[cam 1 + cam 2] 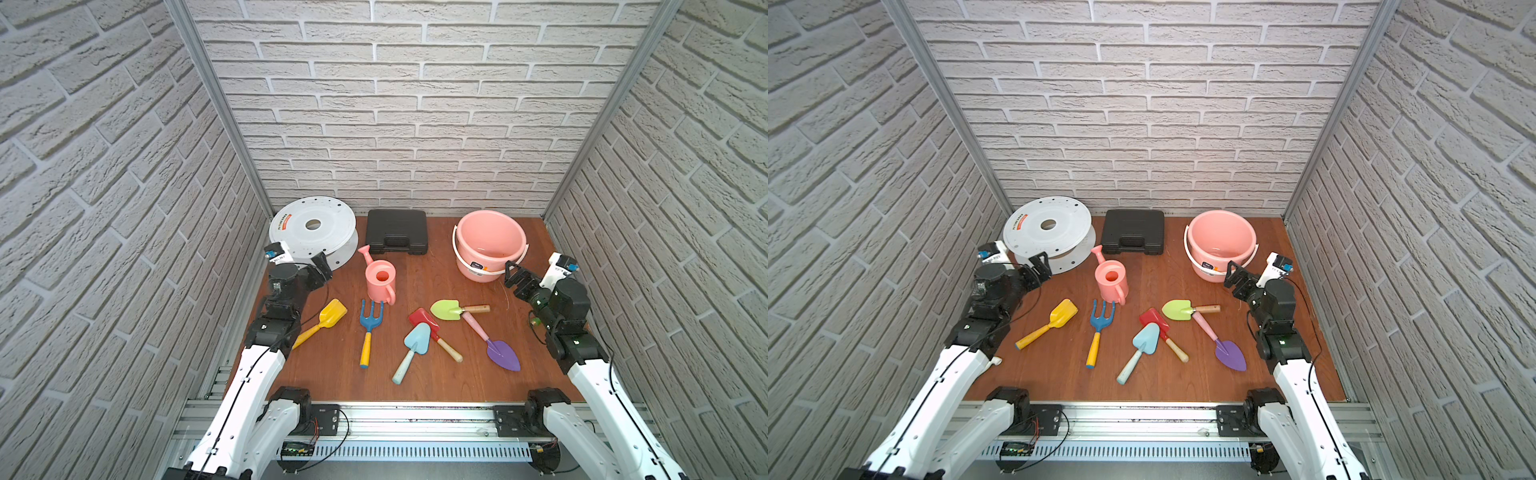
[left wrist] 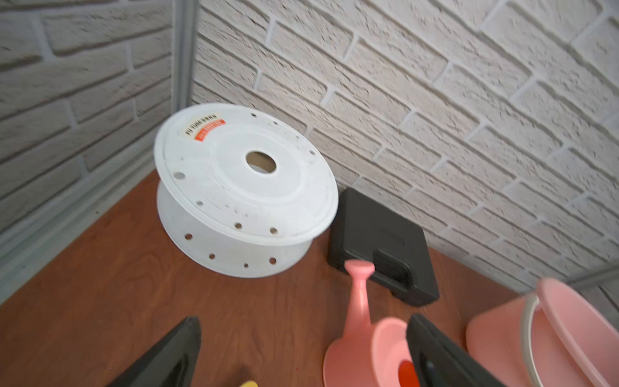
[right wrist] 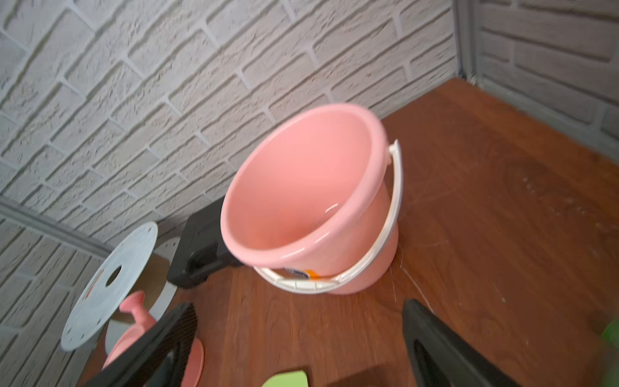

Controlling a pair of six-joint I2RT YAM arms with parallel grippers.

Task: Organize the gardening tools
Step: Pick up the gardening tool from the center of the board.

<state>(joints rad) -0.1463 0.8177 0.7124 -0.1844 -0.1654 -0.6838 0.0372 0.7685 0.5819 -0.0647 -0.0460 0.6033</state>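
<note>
Top views are partly blocked along the front edge of the bench (image 1: 332, 382) by the white arms, and the handle end of the yellow scoop (image 1: 332, 313) is hidden behind the left arm in a top view. Mid-bench, the red trowel (image 1: 423, 319) is half covered by the light-blue trowel (image 1: 417, 341) laid across it. The neck of the green trowel (image 1: 445, 309) is touched by the pink handle of the purple trowel (image 1: 503, 354). The blue fork (image 1: 370, 319) is seen in the clear, with the pink watering can (image 1: 380, 282) stood upright just behind it. Left gripper (image 2: 303, 320) and right gripper (image 3: 298, 306) are held with jaws wide apart, nothing clamped. The can is cut off in both blurry wrist views. Further back, a pink bucket (image 1: 490, 232) is parked toward the back right corner, a black case (image 1: 397, 230) at the back edge, a white spool (image 1: 311, 224) in the back left corner. Reddish wood grain is seen on the bench, white faux brick on three walls.
</note>
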